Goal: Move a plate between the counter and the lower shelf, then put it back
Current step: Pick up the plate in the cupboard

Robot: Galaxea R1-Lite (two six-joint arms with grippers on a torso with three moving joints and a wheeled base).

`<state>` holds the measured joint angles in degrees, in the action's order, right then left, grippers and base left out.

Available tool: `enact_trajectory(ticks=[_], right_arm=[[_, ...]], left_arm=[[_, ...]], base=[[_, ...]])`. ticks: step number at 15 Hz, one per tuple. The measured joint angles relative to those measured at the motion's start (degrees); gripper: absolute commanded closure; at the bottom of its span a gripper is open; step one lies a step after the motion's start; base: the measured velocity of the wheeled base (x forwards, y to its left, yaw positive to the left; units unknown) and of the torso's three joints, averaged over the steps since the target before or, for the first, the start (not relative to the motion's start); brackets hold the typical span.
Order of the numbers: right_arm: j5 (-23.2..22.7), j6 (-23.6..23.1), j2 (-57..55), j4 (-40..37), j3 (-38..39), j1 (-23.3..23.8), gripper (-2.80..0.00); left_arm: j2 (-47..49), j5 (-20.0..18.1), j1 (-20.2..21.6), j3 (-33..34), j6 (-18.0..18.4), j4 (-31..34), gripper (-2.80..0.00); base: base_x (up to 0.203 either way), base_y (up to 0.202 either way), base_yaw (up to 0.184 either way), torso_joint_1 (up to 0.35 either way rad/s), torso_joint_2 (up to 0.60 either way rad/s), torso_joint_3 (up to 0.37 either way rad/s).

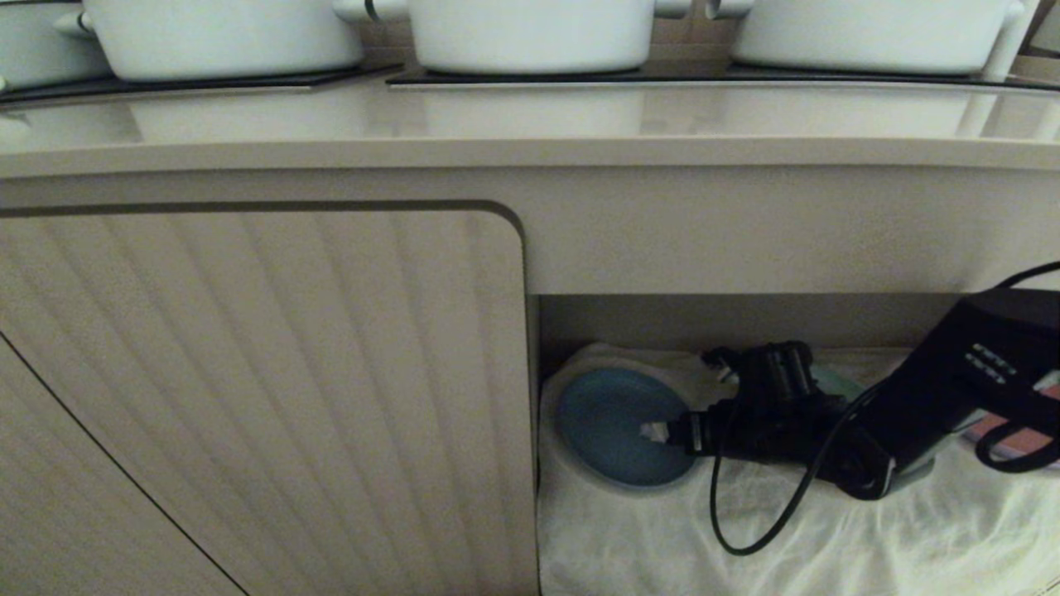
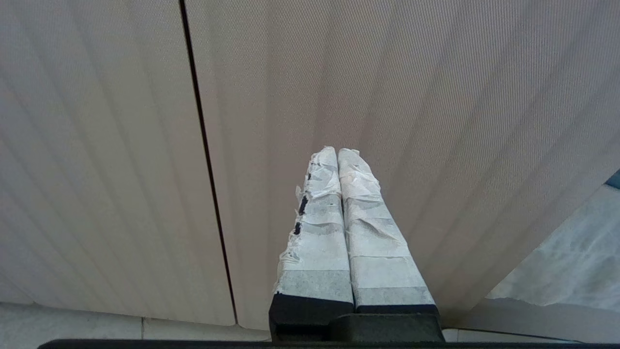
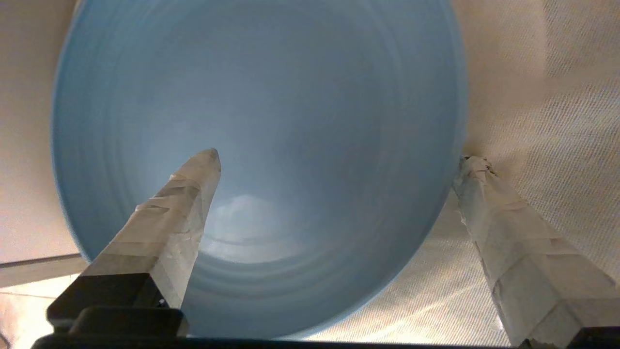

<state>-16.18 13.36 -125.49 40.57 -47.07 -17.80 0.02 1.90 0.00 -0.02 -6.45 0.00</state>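
The small round light-blue matte plate (image 1: 617, 426) lies flat on the wrinkled white cloth (image 1: 828, 530) that floors the wide low beige recess of the lower shelf (image 1: 745, 319), at its left end just beside the ribbed beige cabinet door (image 1: 265, 397). The right gripper (image 1: 658, 430) reaches into the recess from the right, its tape-wrapped fingers (image 3: 184, 208) spread wide: one hangs over the plate's inside, the other sits outside the rim by the cloth, so the rim lies between them with no pinch made. The left gripper (image 2: 338, 160) is parked low in front of the ribbed door, fingers pressed together on nothing. The long smooth beige worktop (image 1: 530, 124) above carries four white pots (image 1: 530, 33) on black cooktop panels and no plate. Judging from this, the plate's trip down to the shelf is done; what remains is to close on the rim, lift the plate out of the recess and set it back on the worktop.
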Motion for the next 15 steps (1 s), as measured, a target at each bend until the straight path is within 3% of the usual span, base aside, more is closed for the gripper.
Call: enact_trajectory(ticks=[9, 10, 15], right_arm=[[0.04, -0.24, -0.97, 0.33, -0.06, -0.17, -2.80], [0.04, -0.35, -1.05, 0.30, -0.04, -0.17, 0.00], [0.04, -0.24, -1.33, -0.06, -0.26, -0.17, 0.00]], left_arm=[[0.00, -0.01, 0.00, -0.02, 0.00, 0.00, 0.00], [0.00, -0.01, 0.00, -0.02, 0.00, 0.00, 0.00], [0.00, 0.00, 0.00, -0.02, 0.00, 0.00, 0.00]], base=[[0.000, 0.000, 0.000, 0.000, 0.00, 0.000], [0.000, 0.000, 0.000, 0.000, 0.00, 0.000], [0.000, 0.000, 0.000, 0.000, 0.00, 0.000]])
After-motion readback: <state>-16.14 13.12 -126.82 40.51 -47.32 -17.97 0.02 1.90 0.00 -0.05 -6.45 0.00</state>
